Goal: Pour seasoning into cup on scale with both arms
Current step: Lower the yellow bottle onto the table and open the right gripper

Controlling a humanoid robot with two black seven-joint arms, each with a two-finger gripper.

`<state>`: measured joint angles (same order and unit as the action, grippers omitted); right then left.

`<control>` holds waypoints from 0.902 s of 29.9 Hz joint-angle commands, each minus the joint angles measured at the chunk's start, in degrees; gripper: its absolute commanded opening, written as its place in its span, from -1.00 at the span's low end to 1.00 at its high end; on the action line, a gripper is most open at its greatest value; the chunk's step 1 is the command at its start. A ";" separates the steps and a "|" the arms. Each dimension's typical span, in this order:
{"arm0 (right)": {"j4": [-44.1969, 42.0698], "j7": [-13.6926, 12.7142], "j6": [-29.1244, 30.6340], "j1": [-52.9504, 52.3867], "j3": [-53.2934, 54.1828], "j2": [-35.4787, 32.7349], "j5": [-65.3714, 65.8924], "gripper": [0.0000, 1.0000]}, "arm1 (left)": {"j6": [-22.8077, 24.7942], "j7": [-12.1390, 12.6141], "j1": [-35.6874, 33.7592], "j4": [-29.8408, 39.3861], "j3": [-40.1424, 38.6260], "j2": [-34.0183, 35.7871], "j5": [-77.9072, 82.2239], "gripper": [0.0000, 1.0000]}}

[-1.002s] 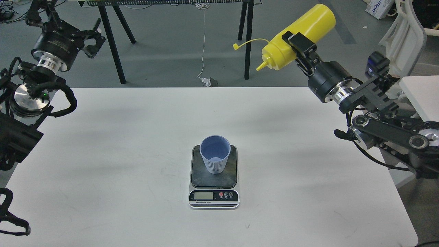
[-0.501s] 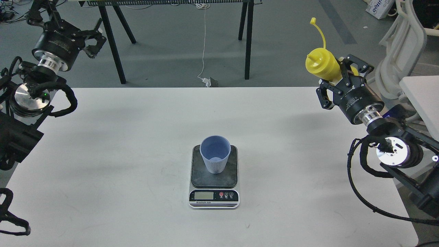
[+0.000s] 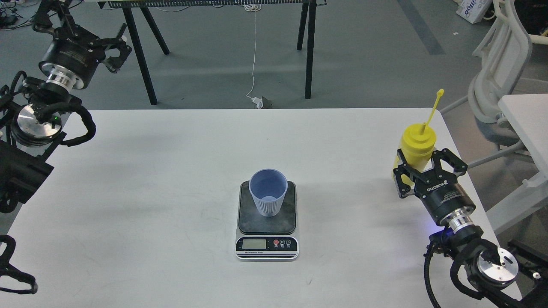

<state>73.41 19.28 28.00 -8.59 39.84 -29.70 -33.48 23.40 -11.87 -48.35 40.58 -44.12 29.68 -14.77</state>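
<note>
The light blue ribbed cup (image 3: 268, 192) stands upright on the dark plate of the scale (image 3: 248, 216), at the table's middle front. My right gripper (image 3: 425, 162) is shut on the yellow seasoning bottle (image 3: 416, 143), holding it upright near the table's right edge, well right of the cup. Its cap strap sticks up. The bottle's base is hidden behind the gripper. My left gripper (image 3: 114, 49) is open and empty, high at the far left, beyond the table's back edge.
The white table (image 3: 171, 171) bears only the scale and cup. A white chair (image 3: 496, 85) and a second white table (image 3: 526, 111) stand close to the right. Black trestle legs (image 3: 141, 51) stand behind the table.
My right arm has swung the bottle from tilted, nozzle-down high at the back to upright, and lowered it to the table's right edge. The left arm, cup and scale have not moved.
</note>
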 commanded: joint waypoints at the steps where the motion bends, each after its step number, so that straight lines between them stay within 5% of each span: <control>1: 1.21 0.76 0.00 3.40 0.15 2.62 -1.06 -0.03 | -0.02 -0.08 0.18 0.03 0.00 -0.15 0.00 0.99; 27: -2.92 -0.21 0.00 3.23 -0.03 5.27 -0.10 0.11 | -0.02 -0.08 0.36 0.03 0.00 -0.15 0.00 0.99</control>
<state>70.80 19.09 28.00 -5.35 39.82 -24.50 -33.60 23.38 -11.96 -48.04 40.61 -44.12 29.49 -14.77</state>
